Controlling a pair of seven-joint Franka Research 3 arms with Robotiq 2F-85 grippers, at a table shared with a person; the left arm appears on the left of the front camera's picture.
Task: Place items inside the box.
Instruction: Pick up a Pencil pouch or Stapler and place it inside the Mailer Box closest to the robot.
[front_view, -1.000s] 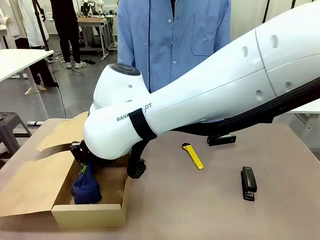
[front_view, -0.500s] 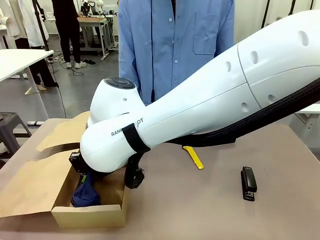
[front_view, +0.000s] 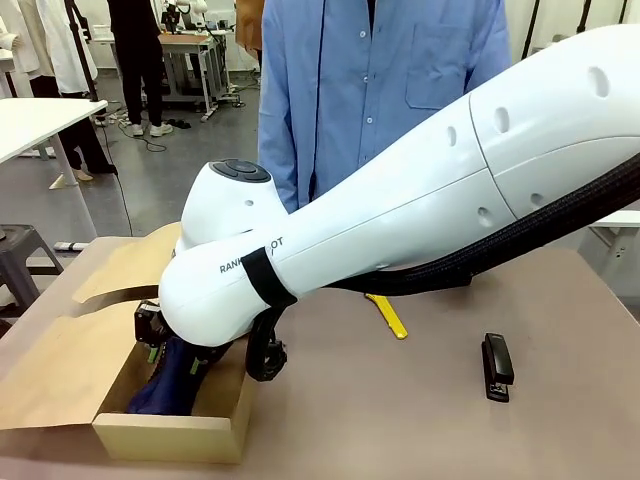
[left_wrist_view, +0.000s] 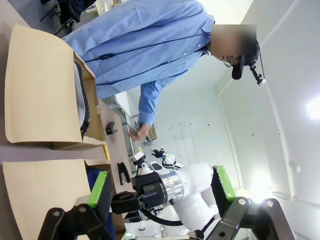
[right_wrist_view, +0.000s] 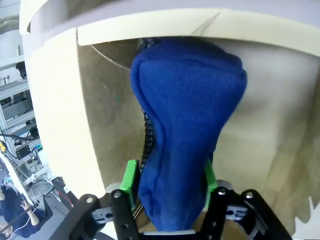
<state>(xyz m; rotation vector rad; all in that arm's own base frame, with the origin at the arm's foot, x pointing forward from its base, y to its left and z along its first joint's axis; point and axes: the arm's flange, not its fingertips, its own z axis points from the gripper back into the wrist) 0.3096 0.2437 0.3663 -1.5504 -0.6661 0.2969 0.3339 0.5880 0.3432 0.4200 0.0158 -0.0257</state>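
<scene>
The open cardboard box (front_view: 170, 437) sits at the front left of the table. My right arm reaches across into it. In the box lies a navy blue fabric pouch (front_view: 168, 385), tipped over onto the box floor (right_wrist_view: 55, 125). My right gripper (front_view: 168, 350) stands open over it, its green pads either side of the far end of the navy pouch (right_wrist_view: 185, 115). A yellow utility knife (front_view: 390, 318) and a black stapler (front_view: 497, 366) lie on the table to the right. My left gripper (left_wrist_view: 160, 187) is open, raised, with nothing between its fingers. A grey zip pouch (left_wrist_view: 80, 102) rests by a cardboard flap.
A person in a blue shirt (front_view: 380, 90) stands at the far side of the table, one hand (left_wrist_view: 137, 131) held over it. The box's flaps (front_view: 60, 360) spread out to the left. Brown tabletop (front_view: 400, 420) lies bare in front of the stapler.
The right gripper has lowered the navy pouch from upright to lying in the box and its jaws have parted. The box has slid slightly toward the front left.
</scene>
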